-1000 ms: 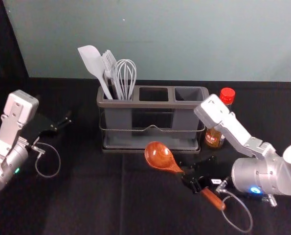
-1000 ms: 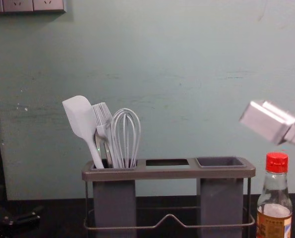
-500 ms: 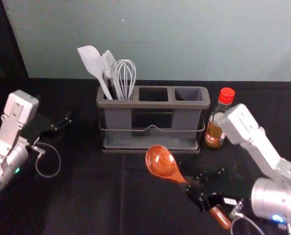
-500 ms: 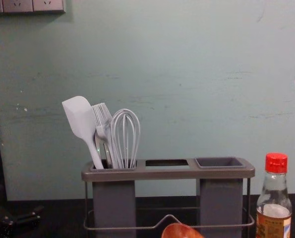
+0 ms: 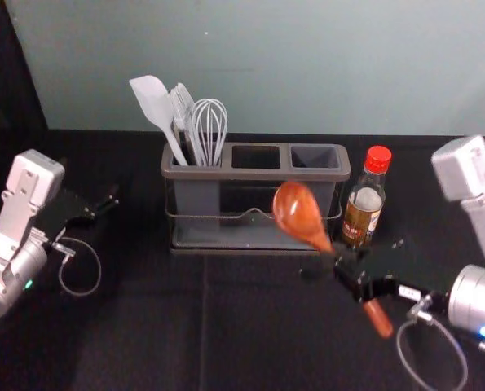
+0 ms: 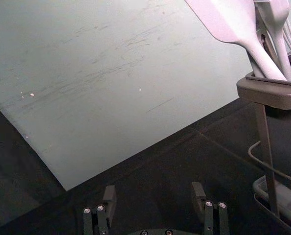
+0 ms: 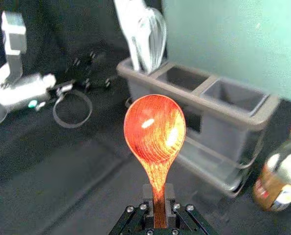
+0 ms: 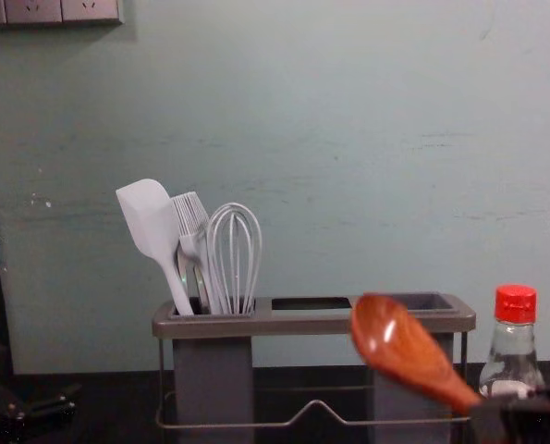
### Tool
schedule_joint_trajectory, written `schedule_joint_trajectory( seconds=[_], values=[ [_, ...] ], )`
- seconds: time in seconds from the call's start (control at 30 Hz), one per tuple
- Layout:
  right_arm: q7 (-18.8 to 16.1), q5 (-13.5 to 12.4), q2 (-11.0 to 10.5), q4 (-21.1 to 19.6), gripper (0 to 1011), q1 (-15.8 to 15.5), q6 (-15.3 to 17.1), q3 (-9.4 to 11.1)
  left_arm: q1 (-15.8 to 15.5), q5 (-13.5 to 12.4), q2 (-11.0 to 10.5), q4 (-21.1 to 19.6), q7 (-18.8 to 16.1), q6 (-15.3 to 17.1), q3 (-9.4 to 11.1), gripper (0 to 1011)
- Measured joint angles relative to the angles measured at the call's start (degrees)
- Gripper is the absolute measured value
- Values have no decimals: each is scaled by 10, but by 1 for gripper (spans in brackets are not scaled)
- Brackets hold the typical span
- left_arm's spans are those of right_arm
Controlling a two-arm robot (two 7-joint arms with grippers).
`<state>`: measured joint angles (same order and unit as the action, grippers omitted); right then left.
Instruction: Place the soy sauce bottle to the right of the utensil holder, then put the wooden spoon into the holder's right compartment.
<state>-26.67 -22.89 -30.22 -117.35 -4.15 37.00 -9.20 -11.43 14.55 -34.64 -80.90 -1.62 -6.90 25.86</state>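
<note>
Right gripper: I have my right gripper (image 5: pixel 350 265) closed on the spoon handle, in front of the holder's right part in the head view; the handle runs between both fingers.
Wooden spoon: gripped partway along the handle, bowl (image 5: pixel 297 212) up and angled toward my left, handle end (image 5: pixel 378 318) poking out on the near side.
Soy sauce bottle: upright just right of the utensil holder (image 5: pixel 254 173), beyond my right gripper; from the chest, the gripper partly covers it (image 8: pixel 512 356).
Right compartment: its opening (image 5: pixel 314 156) lies past the bowl; no utensil stands in it.
Left compartment: spatula (image 5: pixel 152 102), fork-like utensil (image 5: pixel 182 106) and whisk (image 5: pixel 209 126).
Edges: wall (image 5: pixel 266 65) behind the holder; open tabletop (image 5: pixel 144 334) in front.
Left gripper: parked at my left (image 5: pixel 103 205), fingers spread wide.
</note>
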Motion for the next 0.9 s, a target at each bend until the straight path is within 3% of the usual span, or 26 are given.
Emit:
schedule_joint_trajectory(
  seconds=[0.33, 0.57, 0.9],
  values=[
    [8, -20, 16, 24, 137, 17, -62, 14, 0, 0, 0, 0, 0, 0, 0, 1005],
    [9, -32, 26, 36, 137, 21, -127, 16, 0, 0, 0, 0, 0, 0, 0, 1005],
    [8, -35, 39, 67, 137, 45, -213, 6, 0, 0, 0, 0, 0, 0, 0, 1005]
  ],
)
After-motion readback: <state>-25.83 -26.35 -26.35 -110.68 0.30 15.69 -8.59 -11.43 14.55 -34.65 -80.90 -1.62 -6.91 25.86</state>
